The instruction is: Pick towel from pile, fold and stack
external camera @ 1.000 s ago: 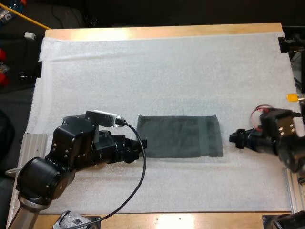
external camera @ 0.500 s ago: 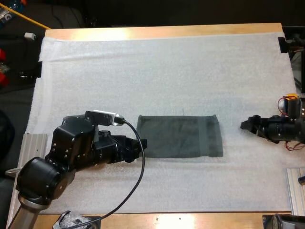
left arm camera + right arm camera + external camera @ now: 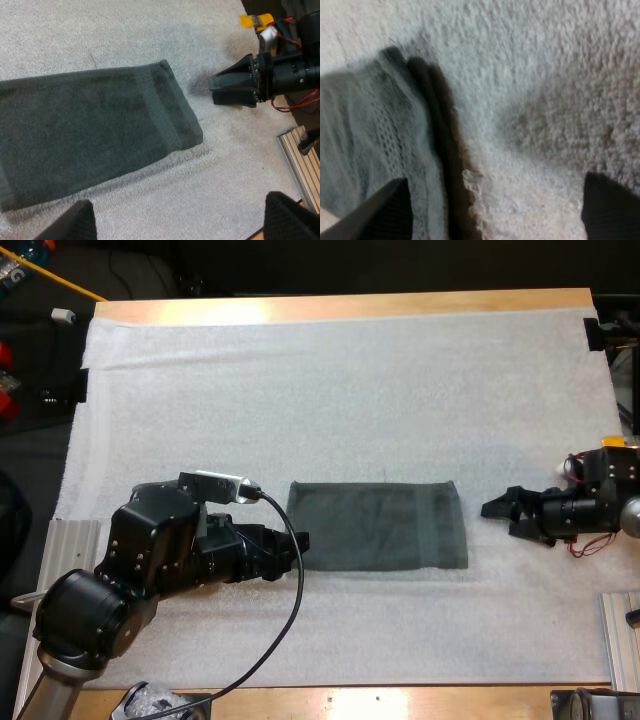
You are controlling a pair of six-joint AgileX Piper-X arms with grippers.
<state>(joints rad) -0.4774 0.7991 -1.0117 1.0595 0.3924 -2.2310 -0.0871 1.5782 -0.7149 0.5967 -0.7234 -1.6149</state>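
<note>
Towel (image 3: 378,526) is seen folded on the mat (image 3: 330,390); jaws of left gripper (image 3: 297,544) at 1 end and right gripper (image 3: 497,510) near the other are spread apart

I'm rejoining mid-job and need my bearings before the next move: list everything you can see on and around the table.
towel: one, dark grey-green, folded flat, on the near half of the mat.
mat: one, white, covering most of the table.
table: one, wooden, edges showing at the far and near sides.
metal rails: two, silver, at the mat's near-left and near-right sides.
left claw: one, black, open, at the towel's left end.
right claw: one, black, open, over the mat just off the towel's right end, apart from it.
</note>
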